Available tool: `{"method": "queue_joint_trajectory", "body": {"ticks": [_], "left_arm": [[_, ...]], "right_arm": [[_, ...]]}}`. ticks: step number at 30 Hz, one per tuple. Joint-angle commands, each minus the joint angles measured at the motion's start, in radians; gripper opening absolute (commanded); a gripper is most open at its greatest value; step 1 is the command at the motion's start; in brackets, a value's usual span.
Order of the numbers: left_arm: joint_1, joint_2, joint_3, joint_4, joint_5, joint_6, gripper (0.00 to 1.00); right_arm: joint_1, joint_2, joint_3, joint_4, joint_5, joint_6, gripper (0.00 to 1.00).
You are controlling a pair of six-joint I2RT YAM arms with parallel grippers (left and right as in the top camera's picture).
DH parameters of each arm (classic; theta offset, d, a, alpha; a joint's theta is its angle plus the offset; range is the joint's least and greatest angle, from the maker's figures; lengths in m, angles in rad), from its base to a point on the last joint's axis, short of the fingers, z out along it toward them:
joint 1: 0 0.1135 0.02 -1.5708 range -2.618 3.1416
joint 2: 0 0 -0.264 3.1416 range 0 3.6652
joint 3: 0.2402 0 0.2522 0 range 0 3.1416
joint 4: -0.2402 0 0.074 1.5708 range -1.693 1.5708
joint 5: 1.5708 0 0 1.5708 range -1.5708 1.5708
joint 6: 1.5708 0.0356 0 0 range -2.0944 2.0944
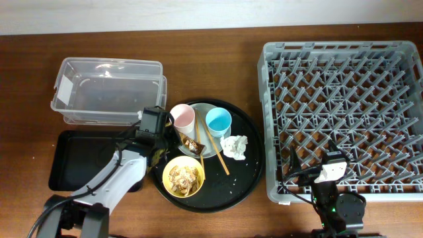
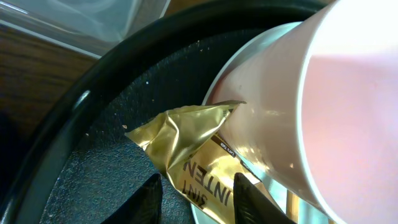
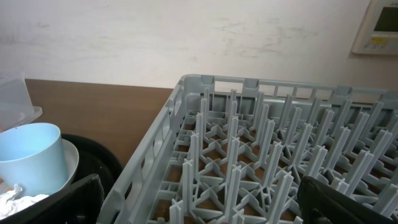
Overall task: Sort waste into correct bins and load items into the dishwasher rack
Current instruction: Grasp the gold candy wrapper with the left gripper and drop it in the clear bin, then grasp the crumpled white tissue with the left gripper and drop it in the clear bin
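Left of the dishwasher rack [image 1: 344, 99], your left fingers [image 2: 149, 205] stand spread astride the gold wrapper [image 2: 186, 140]; over the rack's near edge, your right fingers [image 3: 62, 200] gape empty.

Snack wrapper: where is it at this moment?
Overhead, the snack wrapper lies at the left edge of the plate, beside the pink cup, straddled by the left hand.

Overhead view evenly lit, sharp, shadows short and soft. Left wrist view extreme close-up: pink cup [image 2: 348, 106] overexposed, nearly white at top right; gold snack wrapper [image 2: 186, 149] glinting; left fingers [image 2: 146, 202] dark, blurred. Right wrist view bright, wall washed out; right fingers [image 3: 56, 202] soft, dishwasher rack [image 3: 249, 155] sharp.
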Motion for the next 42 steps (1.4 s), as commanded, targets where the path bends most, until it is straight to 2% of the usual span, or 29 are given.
{"method": "queue_joint_trajectory", "body": {"ticks": [1,7,8,9,12,14,17,20,24,27,30,33,35,39,42], "left_arm": [[-0.014,0.011,-0.015,0.002,-0.014,-0.003,0.33],[-0.015,0.06,-0.015,0.006,-0.018,-0.003,0.31],[-0.015,0.075,-0.015,0.014,-0.018,-0.003,0.24],[-0.015,0.076,-0.014,0.037,-0.01,-0.003,0.09],[-0.014,0.031,-0.013,0.063,0.024,-0.003,0.01],[-0.014,-0.062,-0.013,0.033,0.024,-0.003,0.01],[-0.014,-0.288,-0.013,-0.091,0.02,-0.003,0.01],[-0.014,-0.27,-0.014,-0.166,-0.006,-0.002,0.01],[0.036,-0.286,0.023,-0.055,-0.021,-0.002,0.01],[0.134,-0.344,0.103,-0.054,-0.039,0.024,0.01],[0.316,-0.28,0.109,0.057,-0.123,0.024,0.01],[0.373,-0.09,0.109,0.278,-0.122,0.024,0.01],[0.399,0.018,0.109,0.373,-0.122,0.024,0.01],[0.398,0.026,0.109,0.242,-0.118,0.024,0.01],[0.398,-0.049,0.109,0.169,-0.119,0.024,0.01]], "right_arm": [[-0.005,-0.006,-0.005,-0.006,0.001,0.005,0.98],[-0.005,-0.006,-0.005,-0.006,0.001,0.005,0.98],[-0.005,-0.006,-0.005,-0.006,0.002,0.005,0.98],[-0.005,-0.006,-0.005,-0.006,0.002,0.005,0.98],[-0.005,-0.006,-0.005,-0.006,0.001,0.005,0.98],[-0.005,-0.006,-0.005,-0.006,0.002,0.005,0.98],[-0.005,-0.006,-0.005,-0.006,0.001,0.005,0.98],[-0.005,-0.006,-0.005,-0.006,0.002,0.005,0.98],[-0.005,-0.006,-0.005,-0.006,0.001,0.005,0.98],[-0.005,-0.006,-0.005,-0.006,0.001,0.005,0.98],[-0.005,-0.006,-0.005,-0.006,0.002,0.005,0.98],[-0.005,-0.006,-0.005,-0.006,0.002,0.005,0.98],[-0.005,-0.006,-0.005,-0.006,0.002,0.005,0.98],[-0.005,-0.006,-0.005,-0.006,0.001,0.005,0.98],[-0.005,-0.006,-0.005,-0.006,0.001,0.005,0.98]]}}
